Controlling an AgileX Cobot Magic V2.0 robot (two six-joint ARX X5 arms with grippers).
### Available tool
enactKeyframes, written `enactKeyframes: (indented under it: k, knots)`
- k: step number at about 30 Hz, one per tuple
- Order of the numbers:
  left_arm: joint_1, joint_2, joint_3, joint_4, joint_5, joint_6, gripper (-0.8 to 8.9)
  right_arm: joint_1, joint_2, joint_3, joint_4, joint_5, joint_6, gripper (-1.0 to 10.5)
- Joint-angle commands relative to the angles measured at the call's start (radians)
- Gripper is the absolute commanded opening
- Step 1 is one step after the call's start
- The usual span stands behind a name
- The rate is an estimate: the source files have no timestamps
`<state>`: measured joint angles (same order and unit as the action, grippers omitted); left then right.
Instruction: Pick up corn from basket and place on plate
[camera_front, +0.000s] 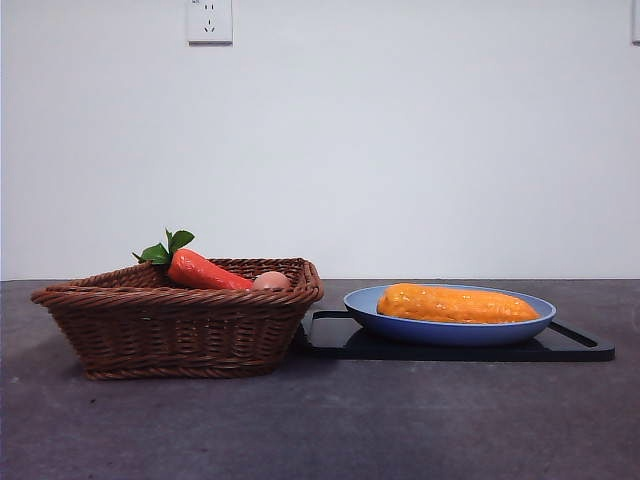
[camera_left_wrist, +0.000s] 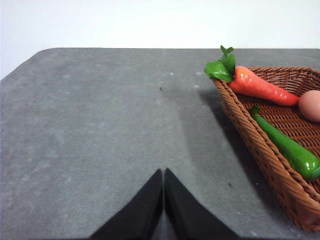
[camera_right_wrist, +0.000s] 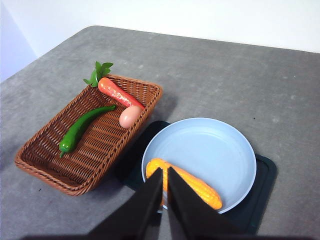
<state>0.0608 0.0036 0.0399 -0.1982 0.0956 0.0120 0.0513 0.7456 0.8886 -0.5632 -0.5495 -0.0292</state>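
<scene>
Jaws of my left gripper (camera_left_wrist: 163, 200) and right gripper (camera_right_wrist: 165, 197) meet, gripping nothing. Corn (camera_front: 457, 304) lies in the plate (camera_front: 447, 330); basket (camera_front: 180, 330) sits at its nine o'clock.

Woven brown wicker for the basket (camera_right_wrist: 95, 165), rough and ribbed, with a braided rim. Glossy, plastic-looking skin on the carrot (camera_right_wrist: 120, 93), the green pepper (camera_right_wrist: 82, 129) and the bumpy corn (camera_front: 457, 304). Smooth, softly shiny blue on the plate (camera_right_wrist: 210, 150). Polished, reflective black on the tray (camera_front: 340, 335). Matt, faintly grainy grey on the table (camera_left_wrist: 100, 125).
</scene>
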Motion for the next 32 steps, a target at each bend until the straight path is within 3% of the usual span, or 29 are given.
enactKeyframes:
  k: [1,9,12,18,24,32]
  knots:
    - [0.002,-0.001,-0.023,-0.014,0.002,-0.002,0.04,0.0,0.002,0.009,0.01,0.0,-0.005,0.0]
    - [0.002,-0.001,-0.023,-0.014,0.002,-0.002,0.04,-0.024,-0.056,0.001,0.018,0.037,-0.023,0.0]
    - [0.002,-0.001,-0.023,-0.014,0.002,-0.002,0.04,-0.048,-0.133,-0.058,0.116,0.068,-0.027,0.0]
    - [0.002,-0.001,-0.023,-0.014,0.002,-0.002,0.04,-0.101,-0.335,-0.291,0.352,0.092,-0.005,0.0]
    - [0.002,-0.001,-0.023,-0.014,0.002,-0.002,0.04,-0.109,-0.529,-0.554,0.493,0.223,-0.008,0.0]
    - [0.002,-0.001,-0.023,-0.014,0.002,-0.002,0.04,-0.11,-0.7,-0.819,0.601,0.226,0.029,0.0]
